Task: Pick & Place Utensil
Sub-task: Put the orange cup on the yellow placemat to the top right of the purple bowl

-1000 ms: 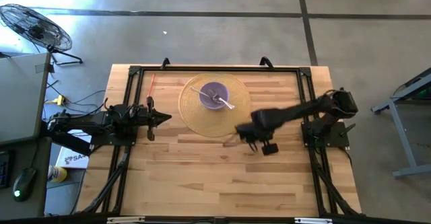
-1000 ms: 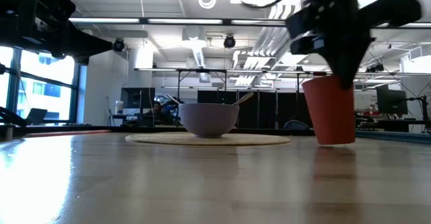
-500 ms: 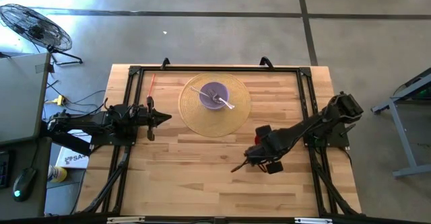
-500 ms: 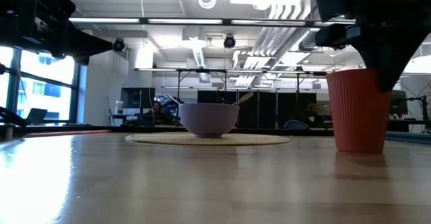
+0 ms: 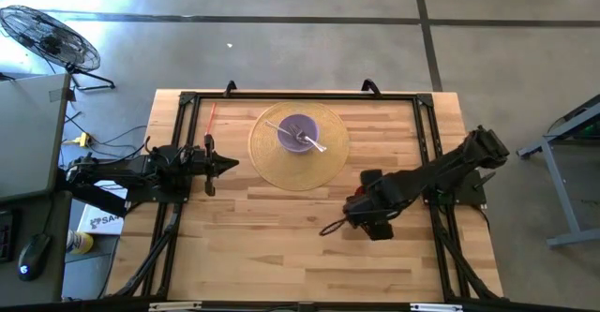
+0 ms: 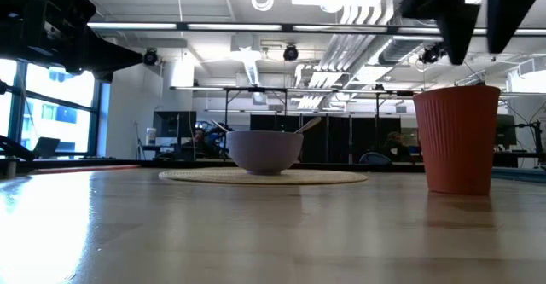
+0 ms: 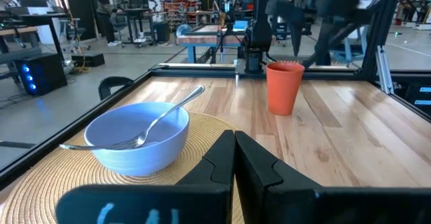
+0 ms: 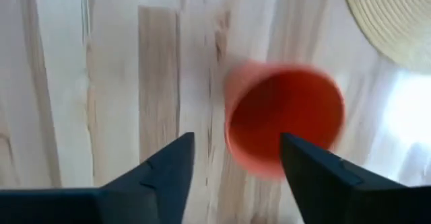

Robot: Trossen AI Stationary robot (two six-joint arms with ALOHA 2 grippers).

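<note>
From overhead, the right claw point(image 5: 367, 220) hangs over an orange cup just off the round woven mat point(image 5: 328, 162); the left claw point(image 5: 225, 165) waits at the left edge, pinched closed. The utensils point(image 5: 314, 143) lie in the bowl point(image 5: 298, 132), untouched, so I'd say picking them out has not begun.

At table height, the orange cup point(image 6: 456, 139) stands upright, well apart from the bowl, with dark fingers above its rim.

The left wrist camera shows a fork point(image 7: 158, 120) resting in the bowl, handle over the rim.

The right wrist camera looks down into the cup's mouth, fingers point(image 8: 161, 177) spread wide and empty.
</note>
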